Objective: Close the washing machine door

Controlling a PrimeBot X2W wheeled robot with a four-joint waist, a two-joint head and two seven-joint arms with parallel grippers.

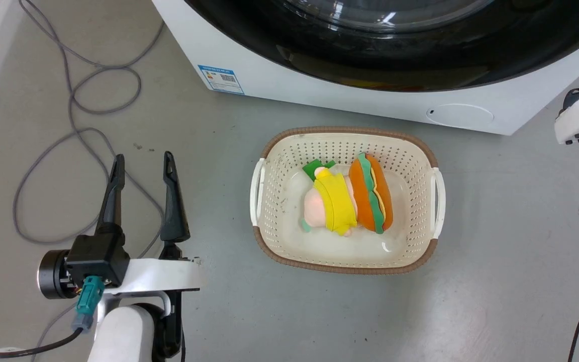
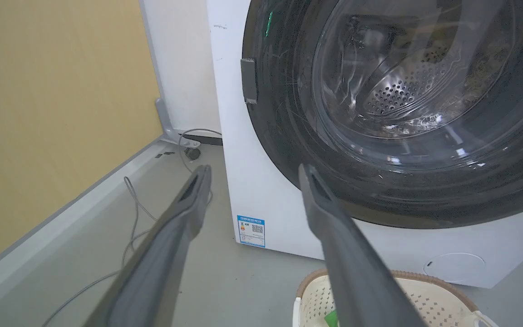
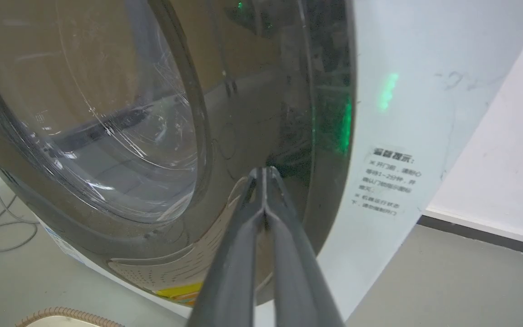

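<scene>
Black and glossy, the wide rim of the washing machine door [image 2: 288, 136] lies flat against the white front of the washing machine [image 2: 252, 195], with no gap visible along its edge in either wrist view. The perforated steel drum [image 2: 397, 91] shows only through the bulging clear glass, and the small side tab [image 2: 249, 86] sits against the rim's outer edge.

By this, the swing appears done: the door looks shut or very nearly so. Whether the latch has caught cannot be told from these views, so a last firm press on the rim may be all that is left.

The right tool [image 3: 261, 169] has its two fingers pressed together with nothing between them. Its tip is at the dark rim on the door's far side; touching or just off it, I cannot tell.

The left tool [image 1: 143, 157] is spread wide and empty above the grey floor [image 1: 495, 251], well apart from the machine. A laundry basket [image 1: 269, 151] with plush toys [image 1: 350, 201] stands on the floor before the door.
</scene>
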